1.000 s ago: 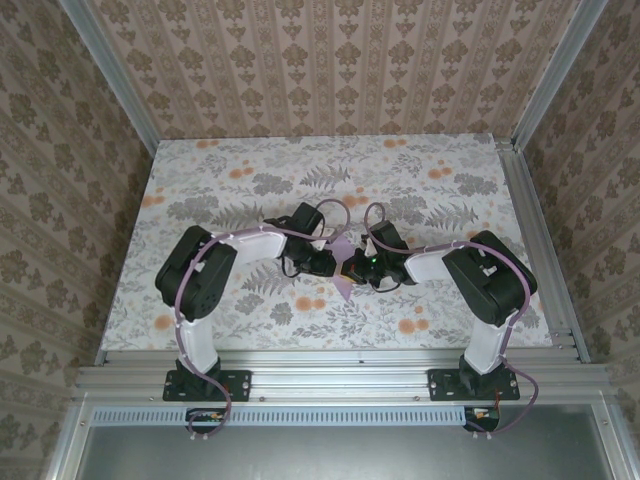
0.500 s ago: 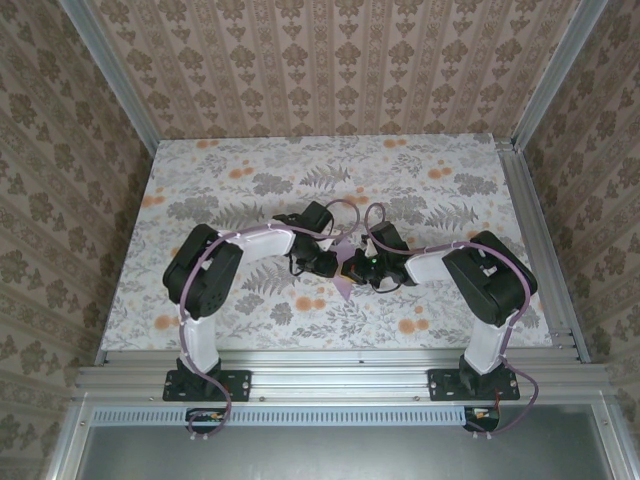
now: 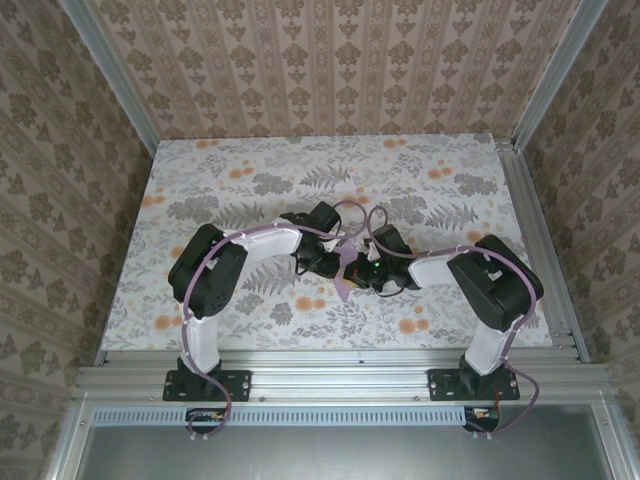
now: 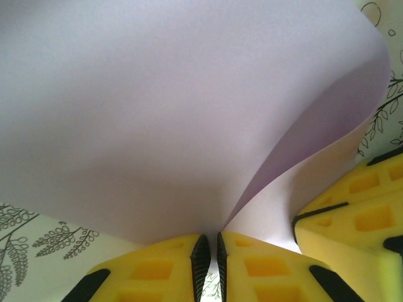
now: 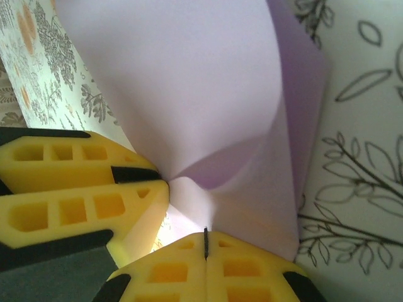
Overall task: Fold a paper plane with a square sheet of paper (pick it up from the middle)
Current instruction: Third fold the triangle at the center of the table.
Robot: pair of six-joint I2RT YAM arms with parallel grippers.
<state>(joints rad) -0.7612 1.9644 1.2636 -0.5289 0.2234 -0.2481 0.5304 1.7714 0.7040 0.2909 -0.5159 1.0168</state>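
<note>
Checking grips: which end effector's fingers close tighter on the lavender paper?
The right end effector: its fingers meet flush on the sheet; the left end effector shows a slit.

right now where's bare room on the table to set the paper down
Free: the far strip of the table along the back wall, the left side beside the left arm, and the near strip between the two bases. Crowded: the centre, where the left tool and right tool both pinch the square sheet of paper.
</note>
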